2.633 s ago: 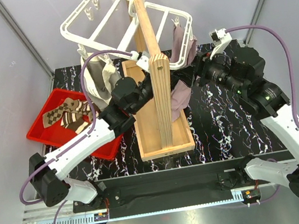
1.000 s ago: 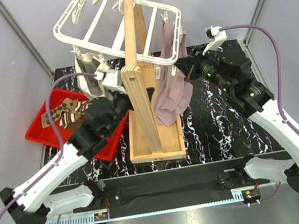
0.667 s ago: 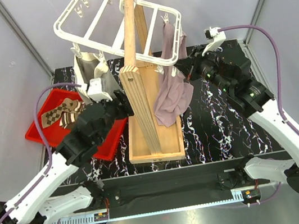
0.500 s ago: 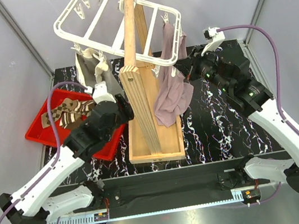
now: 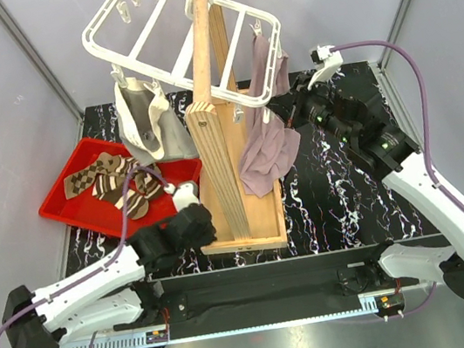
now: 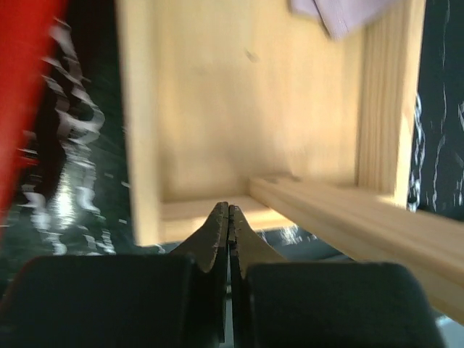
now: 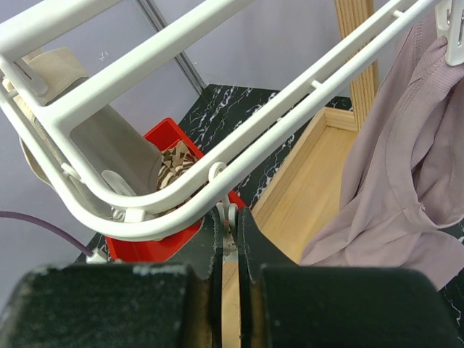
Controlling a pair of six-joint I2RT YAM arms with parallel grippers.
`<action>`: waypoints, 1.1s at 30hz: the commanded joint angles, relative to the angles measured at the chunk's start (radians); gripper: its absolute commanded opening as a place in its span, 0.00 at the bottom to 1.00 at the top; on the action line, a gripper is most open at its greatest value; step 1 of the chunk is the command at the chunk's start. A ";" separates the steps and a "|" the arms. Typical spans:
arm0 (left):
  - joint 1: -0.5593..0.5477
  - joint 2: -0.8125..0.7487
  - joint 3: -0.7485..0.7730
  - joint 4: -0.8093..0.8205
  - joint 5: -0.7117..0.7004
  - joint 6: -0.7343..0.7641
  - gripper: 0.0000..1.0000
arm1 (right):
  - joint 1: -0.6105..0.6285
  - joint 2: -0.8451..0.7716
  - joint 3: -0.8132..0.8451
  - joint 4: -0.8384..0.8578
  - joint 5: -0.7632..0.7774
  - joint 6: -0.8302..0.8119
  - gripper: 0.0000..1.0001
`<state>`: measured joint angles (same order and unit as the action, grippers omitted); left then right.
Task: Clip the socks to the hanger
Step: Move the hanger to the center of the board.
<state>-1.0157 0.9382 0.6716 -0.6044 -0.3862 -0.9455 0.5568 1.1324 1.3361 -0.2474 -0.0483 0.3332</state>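
Observation:
The white hanger (image 5: 248, 10) hangs tilted on the wooden pole. A beige garment (image 5: 146, 121) dangles from its left side and a mauve garment (image 5: 269, 137) from its right. Brown-and-cream socks (image 5: 119, 185) lie in the red tray. My right gripper (image 5: 269, 115) is up at the hanger's near rail (image 7: 290, 116), and its fingers (image 7: 246, 225) are shut on a small white clip peg (image 7: 230, 210). My left gripper (image 5: 197, 223) is low by the wooden base's near left corner. In the left wrist view, the left gripper (image 6: 229, 212) is shut with nothing in it.
A tall wooden pole (image 5: 211, 98) rises from a long wooden base (image 5: 265, 213) in the middle of the black marbled table (image 5: 351, 199). The red tray (image 5: 56, 206) sits at the left. Grey walls close in on both sides.
My left gripper has shut and dropped back from the hanger's left side to the near end of the wooden base. The beige garment stays hanging. The right gripper has taken hold of the clip peg.

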 commanded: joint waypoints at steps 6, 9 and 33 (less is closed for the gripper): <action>-0.159 0.247 0.034 0.205 0.084 -0.087 0.00 | 0.003 -0.005 -0.035 -0.015 -0.007 -0.008 0.00; -0.159 0.286 0.075 0.241 0.052 -0.064 0.00 | 0.003 -0.016 -0.041 -0.020 0.002 -0.014 0.00; 0.230 0.047 0.135 -0.049 0.015 0.048 0.46 | 0.002 -0.002 -0.032 -0.050 0.027 -0.059 0.00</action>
<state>-0.8753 1.0279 0.7666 -0.5606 -0.3649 -0.9447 0.5568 1.1172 1.3048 -0.2329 -0.0422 0.2935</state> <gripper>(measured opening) 0.373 0.060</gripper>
